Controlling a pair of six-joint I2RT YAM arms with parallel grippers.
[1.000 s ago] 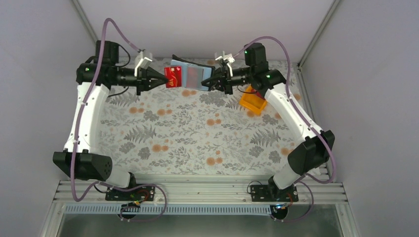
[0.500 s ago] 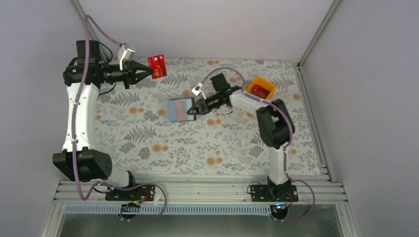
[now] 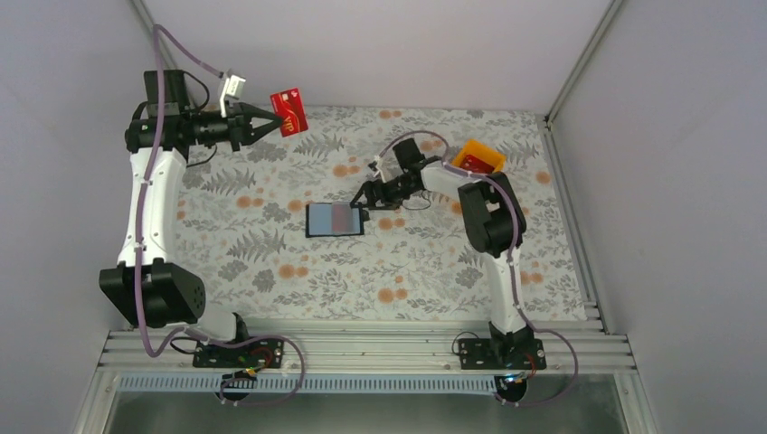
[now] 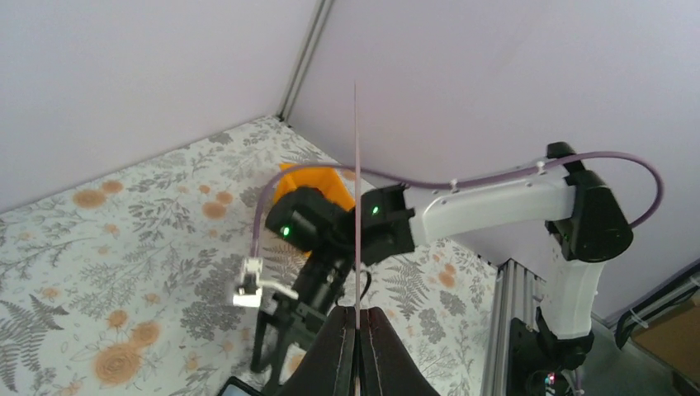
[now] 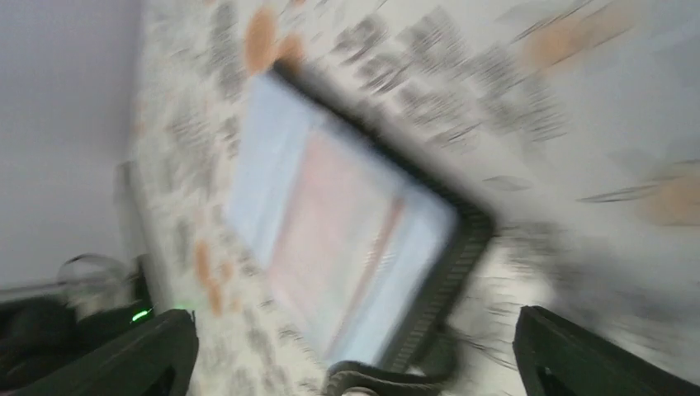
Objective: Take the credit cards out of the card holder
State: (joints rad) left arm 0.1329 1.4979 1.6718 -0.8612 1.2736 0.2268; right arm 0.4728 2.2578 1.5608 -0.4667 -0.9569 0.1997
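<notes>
Top external: left tool [image 3: 274, 122] clenched on thin red rectangular credit card [image 3: 289, 111], high far-left. Released right tool [image 3: 365, 201] just right of flat black bifold card holder [image 3: 336, 220], open on floral desk [image 3: 271, 258], long axis sideways.

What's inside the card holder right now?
The open card holder shows a pinkish-red patch in its middle, likely a card. Anything tucked deeper in the pockets is hidden.
</notes>
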